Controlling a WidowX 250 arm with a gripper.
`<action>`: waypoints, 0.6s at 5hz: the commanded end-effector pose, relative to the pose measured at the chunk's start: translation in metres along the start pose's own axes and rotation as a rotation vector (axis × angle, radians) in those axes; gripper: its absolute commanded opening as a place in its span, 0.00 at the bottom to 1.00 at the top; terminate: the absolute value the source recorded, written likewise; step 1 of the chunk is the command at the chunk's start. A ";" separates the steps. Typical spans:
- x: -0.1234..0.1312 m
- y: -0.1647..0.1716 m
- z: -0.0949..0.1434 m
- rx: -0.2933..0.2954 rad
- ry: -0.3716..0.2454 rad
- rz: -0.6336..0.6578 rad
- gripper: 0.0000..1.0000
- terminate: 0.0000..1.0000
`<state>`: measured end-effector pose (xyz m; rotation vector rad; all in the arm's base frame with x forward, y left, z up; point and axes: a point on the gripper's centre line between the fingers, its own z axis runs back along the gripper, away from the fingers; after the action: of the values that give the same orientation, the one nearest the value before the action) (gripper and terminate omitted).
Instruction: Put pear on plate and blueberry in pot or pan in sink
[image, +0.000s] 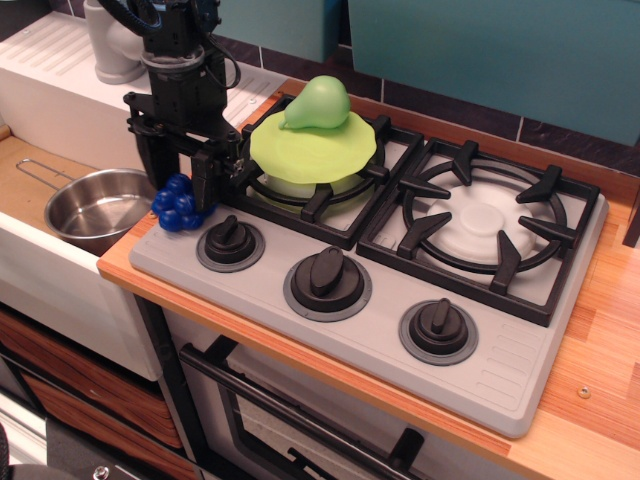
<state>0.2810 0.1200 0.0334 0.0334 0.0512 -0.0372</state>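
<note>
**Deep-blue berries between the black hand's fingers at the stove corner**

Black and angular, the robot hand (180, 170) points straight down over the front left corner of the grey toy stove (500, 360). Its two fingers stand wide apart, one on each side of the blueberry (176, 206), a glossy deep-blue cluster of small round berries moulded together. The fingers sit at the sides of the cluster; whether they actually press on it cannot be told. The blueberry rests on the stove's grey edge, just left of the first black knob (230, 241).

To the left and lower down is the white sink (40, 270), with a tan basin floor and a ribbed drainboard behind. In the basin sits the pot (92, 208), round, shiny stainless steel, hollow side up, with a thin wire loop handle reaching to the left. It lies near the blueberry but apart from it.

On the left burner's black grate lies the plate (310, 155), lime-green plastic with a gently wavy rim. The pear (318, 102), smooth light-green plastic, lies on its side on the plate's back part, its narrow neck pointing left.

The wooden surface (600, 380) carrying the stove is warm orange-brown.
</note>
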 end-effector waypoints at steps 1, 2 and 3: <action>0.007 0.000 0.015 -0.014 -0.017 -0.020 0.00 0.00; 0.006 -0.002 0.022 -0.012 -0.008 -0.027 0.00 0.00; 0.002 0.001 0.035 -0.012 -0.001 -0.050 0.00 0.00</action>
<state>0.2740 0.1152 0.0425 -0.0216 0.1346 -0.0907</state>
